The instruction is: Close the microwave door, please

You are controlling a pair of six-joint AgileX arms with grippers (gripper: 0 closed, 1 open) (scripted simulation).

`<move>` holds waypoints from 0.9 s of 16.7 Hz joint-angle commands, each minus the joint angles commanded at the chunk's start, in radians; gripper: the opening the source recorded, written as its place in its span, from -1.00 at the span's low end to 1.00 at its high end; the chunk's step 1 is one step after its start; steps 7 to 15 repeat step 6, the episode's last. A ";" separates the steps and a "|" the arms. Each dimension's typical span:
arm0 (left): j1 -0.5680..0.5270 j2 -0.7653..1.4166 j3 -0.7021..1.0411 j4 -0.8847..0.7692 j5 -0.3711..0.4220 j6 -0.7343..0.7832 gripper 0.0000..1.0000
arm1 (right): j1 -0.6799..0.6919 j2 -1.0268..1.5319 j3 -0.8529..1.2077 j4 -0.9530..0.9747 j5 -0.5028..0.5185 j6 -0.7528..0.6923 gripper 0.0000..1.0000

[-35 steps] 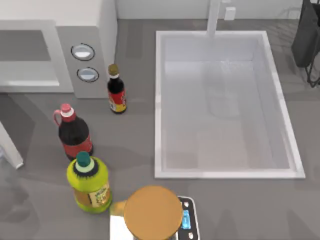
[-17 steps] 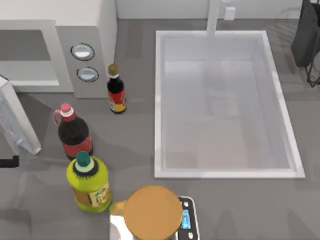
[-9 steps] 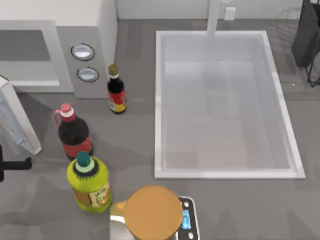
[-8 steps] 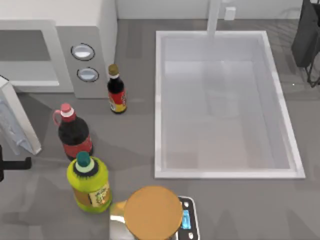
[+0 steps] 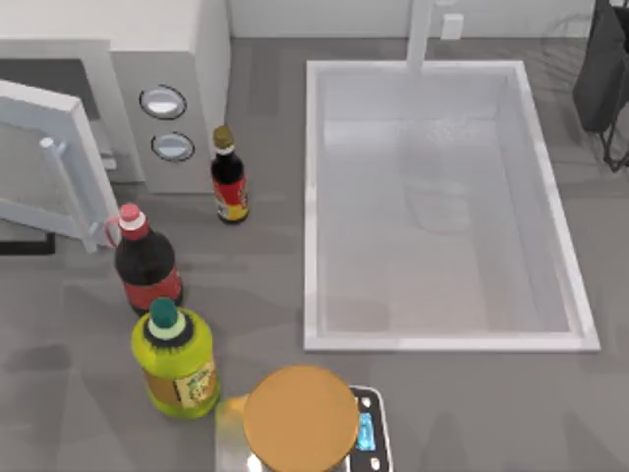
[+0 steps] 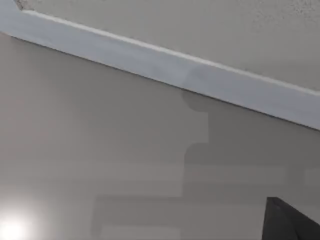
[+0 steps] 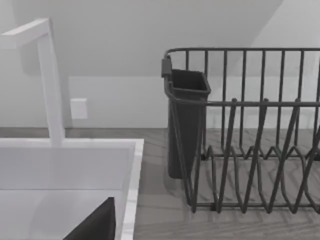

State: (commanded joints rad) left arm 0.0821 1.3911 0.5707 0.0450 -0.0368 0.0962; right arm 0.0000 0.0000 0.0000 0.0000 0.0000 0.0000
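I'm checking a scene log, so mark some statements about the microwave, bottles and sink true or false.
1. The microwave door is fully shut. False: it stands ajar, angled out from the microwave.
2. The red-capped bottle stands near the door's free edge. True.
3. The sink holds a bottle. False: all three bottles stand on the counter left of it.
4. A dish rack stands beside the sink. True.

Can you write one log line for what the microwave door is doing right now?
task: close door | microwave door: partly open, angled toward microwave | left hand: in front of door | bottles: untouched | done: no
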 joint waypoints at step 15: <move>-0.045 0.177 0.076 0.086 0.091 -0.055 -1.00 | 0.000 0.000 0.000 0.000 0.000 0.000 1.00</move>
